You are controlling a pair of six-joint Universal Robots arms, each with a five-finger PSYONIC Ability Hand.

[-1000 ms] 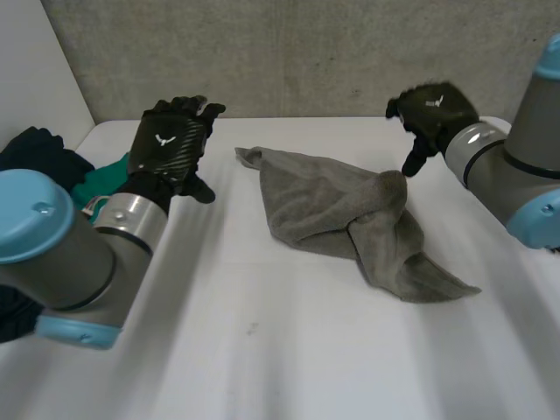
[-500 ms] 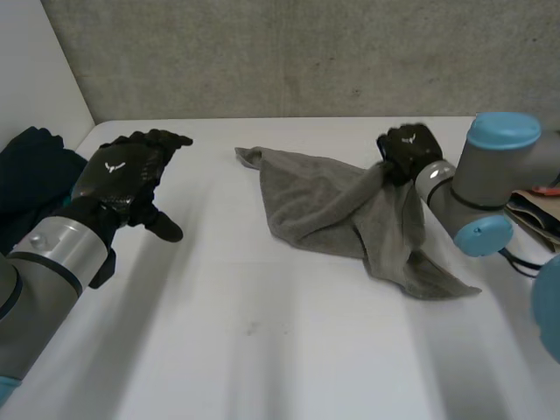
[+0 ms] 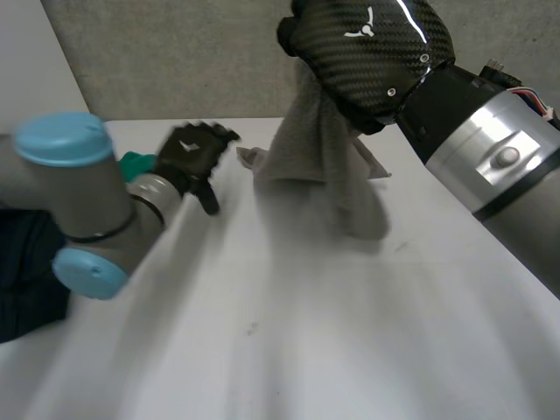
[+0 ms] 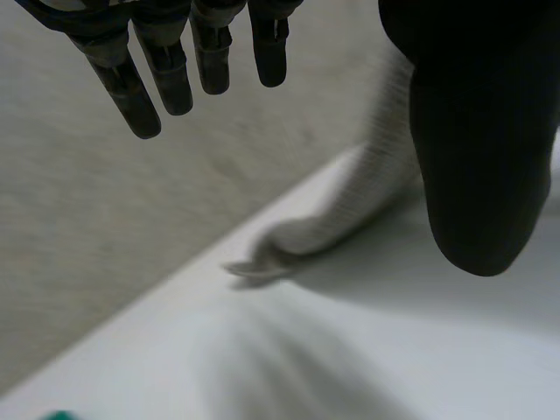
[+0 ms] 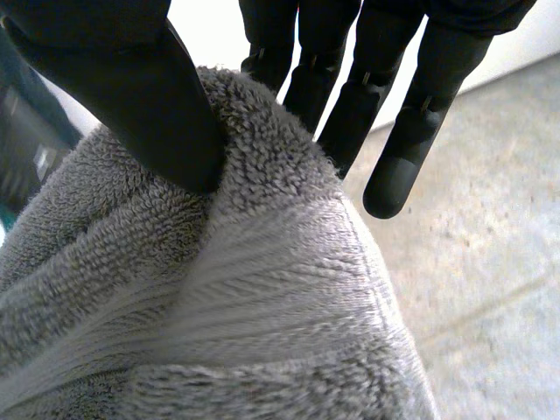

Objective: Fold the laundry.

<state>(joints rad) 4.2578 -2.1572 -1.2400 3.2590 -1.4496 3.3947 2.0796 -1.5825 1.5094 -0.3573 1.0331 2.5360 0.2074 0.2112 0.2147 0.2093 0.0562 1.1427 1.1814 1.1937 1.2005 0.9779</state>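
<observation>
My right hand (image 3: 367,52) is raised high over the table and shut on a fold of the grey towel (image 3: 319,166), which hangs below it in a bunch. In the right wrist view the thumb (image 5: 131,87) presses the towel (image 5: 262,332) against the fingers. One towel corner (image 3: 248,156) still lies on the white table (image 3: 306,350). My left hand (image 3: 194,150) hovers open beside that corner, fingers straight. In the left wrist view the towel (image 4: 350,210) trails down to the table beyond the open fingers (image 4: 166,70).
A pile of dark clothes (image 3: 26,271) lies at the table's left edge, with a green cloth (image 3: 136,164) behind my left forearm. A grey wall (image 3: 175,52) bounds the table at the back.
My right hand closed on the towel and lifted it well off the table, towards the camera. My left hand moved down a little, near the towel's far left corner.
</observation>
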